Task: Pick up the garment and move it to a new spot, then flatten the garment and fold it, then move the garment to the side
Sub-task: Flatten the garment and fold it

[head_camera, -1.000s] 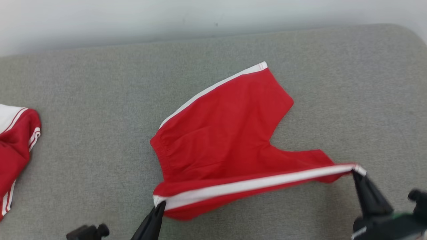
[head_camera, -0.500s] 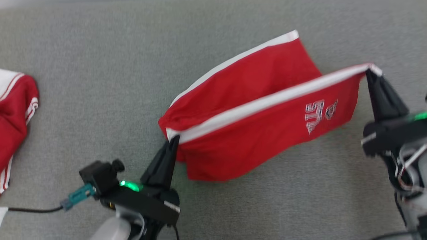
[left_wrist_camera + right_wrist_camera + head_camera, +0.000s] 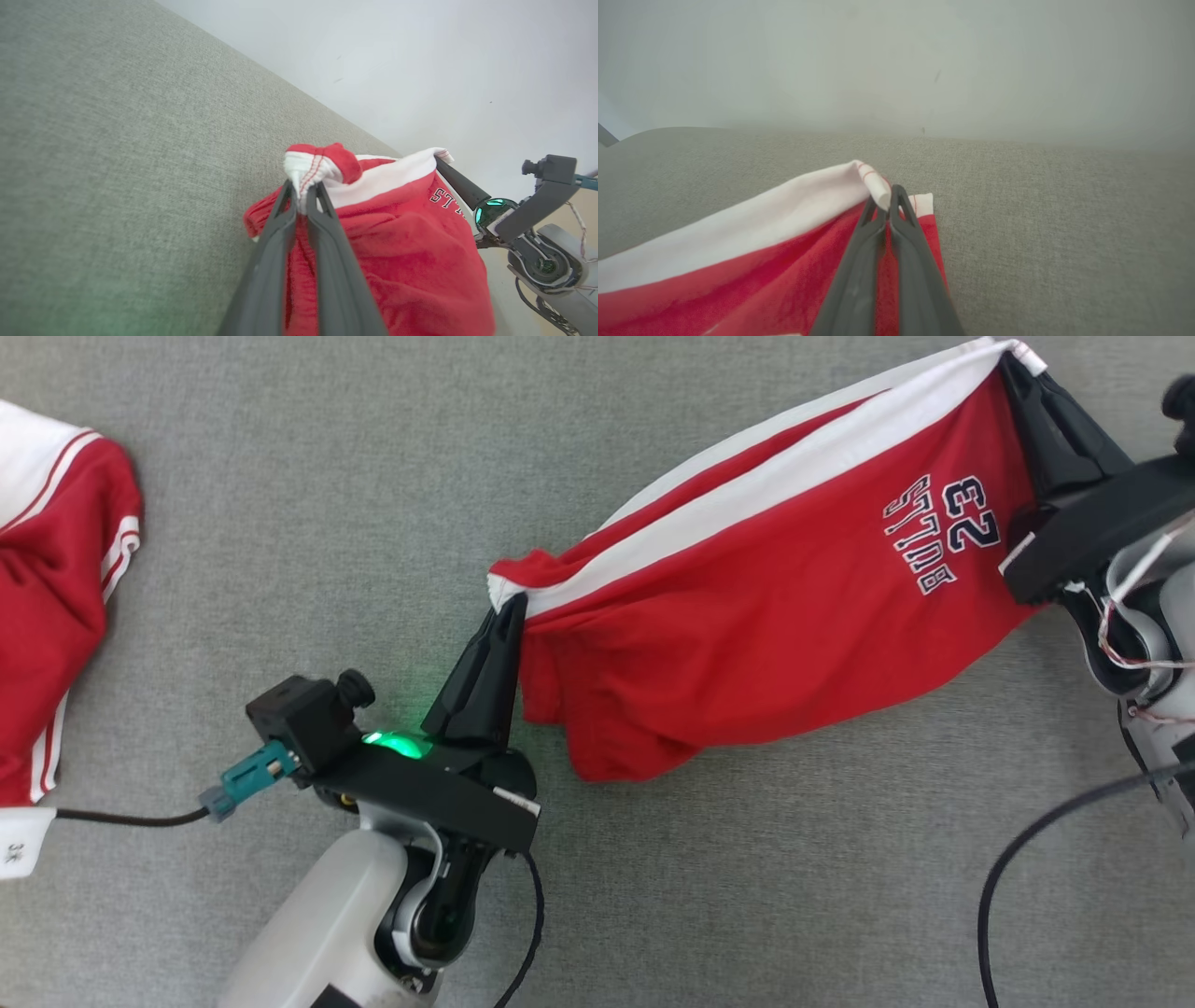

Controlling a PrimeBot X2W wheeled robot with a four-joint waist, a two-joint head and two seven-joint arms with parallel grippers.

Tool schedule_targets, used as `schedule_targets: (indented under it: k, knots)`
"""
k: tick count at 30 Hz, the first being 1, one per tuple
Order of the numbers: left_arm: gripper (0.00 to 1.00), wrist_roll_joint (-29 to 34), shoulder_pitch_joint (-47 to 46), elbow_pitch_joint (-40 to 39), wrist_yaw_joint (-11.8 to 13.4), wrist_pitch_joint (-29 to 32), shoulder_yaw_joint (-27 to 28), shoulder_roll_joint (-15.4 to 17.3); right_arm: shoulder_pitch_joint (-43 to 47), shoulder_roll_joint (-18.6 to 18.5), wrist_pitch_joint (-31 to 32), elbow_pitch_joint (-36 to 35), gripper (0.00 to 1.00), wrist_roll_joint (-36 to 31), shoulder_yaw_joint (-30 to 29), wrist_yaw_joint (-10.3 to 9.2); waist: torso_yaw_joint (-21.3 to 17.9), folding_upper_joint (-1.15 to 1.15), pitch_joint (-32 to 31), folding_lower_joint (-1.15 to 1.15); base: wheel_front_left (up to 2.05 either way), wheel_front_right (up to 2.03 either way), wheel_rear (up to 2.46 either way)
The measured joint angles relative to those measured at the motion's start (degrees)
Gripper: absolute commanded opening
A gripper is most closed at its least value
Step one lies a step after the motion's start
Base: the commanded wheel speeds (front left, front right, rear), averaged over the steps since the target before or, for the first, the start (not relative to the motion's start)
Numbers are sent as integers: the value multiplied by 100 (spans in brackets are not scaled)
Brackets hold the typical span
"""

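The garment is a pair of red shorts with a white side stripe and "BULLS 23" printed on one leg. It hangs stretched between my two grippers above the grey cushion. My left gripper is shut on the waistband corner, seen bunched at its fingertips in the left wrist view. My right gripper is shut on the white hem corner at the upper right. The lower part of the shorts droops beneath the stripe.
Another red and white garment lies at the left edge of the cushion. A pale wall stands behind the cushion's far edge. Black cables trail from both arms. Open grey cushion spreads to the left of the shorts and below them.
Both grippers have carried the near striped edge toward the far one, so the printed leg now hangs facing me. The head view has shifted down and the wall has left it.
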Motion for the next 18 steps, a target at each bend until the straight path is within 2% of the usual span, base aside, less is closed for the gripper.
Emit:
schedule_targets:
  k: [7,8,9,10,11,12,15,18]
  knots:
    - [0,-9,-263,301,-103,-48,-56,-187,-548,-10,-93,821,0,388,632,0,117,0,145,-1,0,0,0]
    - [13,-9,-285,338,-108,-66,-63,-200,-595,-9,-113,898,0,447,728,0,119,0,150,-1,0,0,0]
    - [48,-8,-314,366,-111,-70,-59,-209,-628,-7,-141,938,0,521,791,0,116,0,150,-1,0,0,0]
    - [86,-3,-342,390,-112,-89,-70,-211,-648,-9,-141,964,25,650,875,0,110,0,146,-1,0,0,0]
    - [100,14,-350,411,-114,-81,-98,-202,-665,-19,-160,979,95,720,967,0,104,0,139,-1,0,0,0]
    - [100,24,-350,421,-113,-82,-100,-201,-687,-26,-226,1001,100,759,1024,0,96,0,130,-1,0,0,0]
    - [100,136,-328,432,-47,-100,-142,-154,-719,-79,-481,1072,100,886,1105,0,69,0,79,-1,0,0,0]
    - [100,345,-204,383,121,-151,-167,-80,-682,-107,-779,1137,100,960,1067,0,36,0,2,-1,0,0,0]
